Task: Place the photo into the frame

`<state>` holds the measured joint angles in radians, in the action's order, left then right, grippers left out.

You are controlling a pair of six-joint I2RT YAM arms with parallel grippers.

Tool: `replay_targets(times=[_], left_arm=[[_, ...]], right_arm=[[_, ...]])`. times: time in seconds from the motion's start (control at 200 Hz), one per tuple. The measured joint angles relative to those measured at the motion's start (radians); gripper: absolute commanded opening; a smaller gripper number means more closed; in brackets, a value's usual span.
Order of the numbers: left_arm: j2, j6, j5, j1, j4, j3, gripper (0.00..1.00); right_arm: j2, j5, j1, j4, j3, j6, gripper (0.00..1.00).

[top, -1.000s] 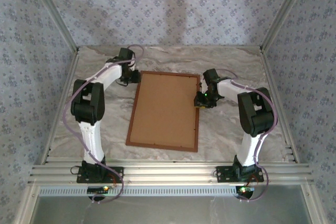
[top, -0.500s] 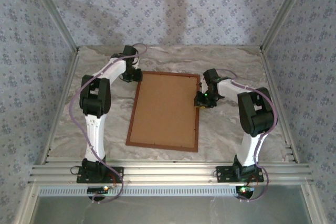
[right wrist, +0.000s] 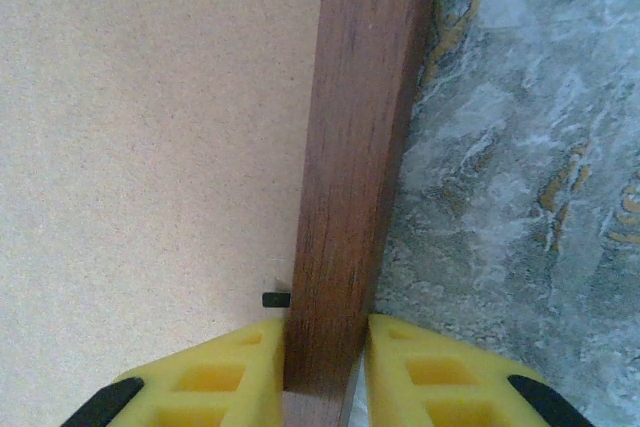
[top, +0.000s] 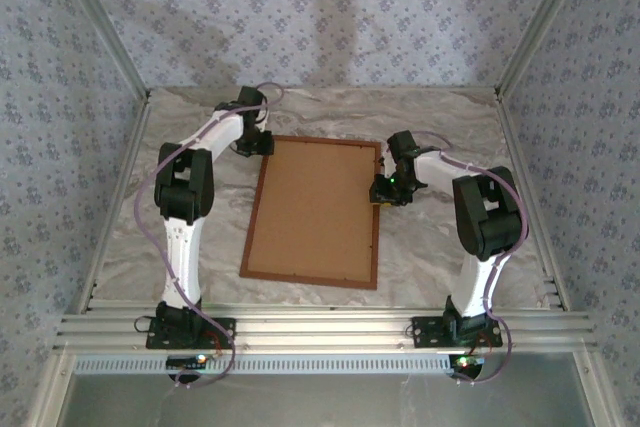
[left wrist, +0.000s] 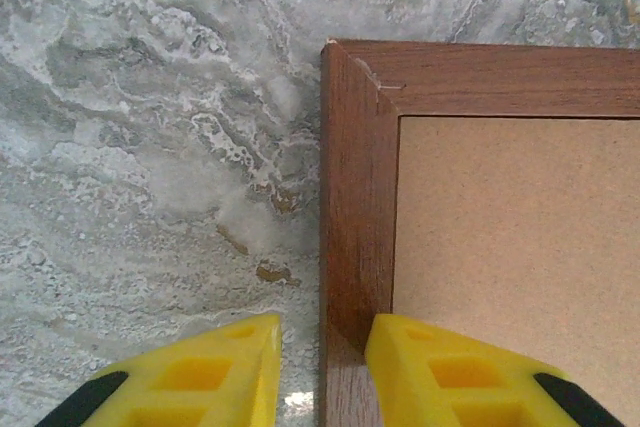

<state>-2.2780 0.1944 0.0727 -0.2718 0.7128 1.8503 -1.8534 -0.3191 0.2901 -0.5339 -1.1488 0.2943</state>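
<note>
Reddish-brown frame (left wrist: 355, 197): flat on the marbled surface (top: 440, 247), brown backing board (top: 315, 207) up, between the two arms.
Left gripper (left wrist: 322, 347): at the frame's far-left corner, slightly spread astride the left rail, with the outer finger clear of the wood.
Right gripper (right wrist: 322, 347): pinching the right rail from both sides.

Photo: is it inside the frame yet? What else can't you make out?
- Photo: top view, backing board fills the frame; anything beneath is hidden.
- Left fingers: left wrist view's bottom edge cuts them; frame contact unclear.
- Black tab: right wrist view, too small to identify.
</note>
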Motion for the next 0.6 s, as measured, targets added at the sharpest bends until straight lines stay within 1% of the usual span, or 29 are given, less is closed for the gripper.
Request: replay_targets(times=[0.345, 0.6], left_arm=[[0.032, 0.000, -0.047, -0.024, -0.067, -0.069, 0.34], [0.057, 0.001, -0.067, -0.032, -0.117, -0.120, 0.37]], right_arm=[[0.000, 0.001, -0.003, -0.001, 0.000, 0.000, 0.26], [-0.002, 0.000, -0.005, -0.004, -0.002, 0.000, 0.26]])
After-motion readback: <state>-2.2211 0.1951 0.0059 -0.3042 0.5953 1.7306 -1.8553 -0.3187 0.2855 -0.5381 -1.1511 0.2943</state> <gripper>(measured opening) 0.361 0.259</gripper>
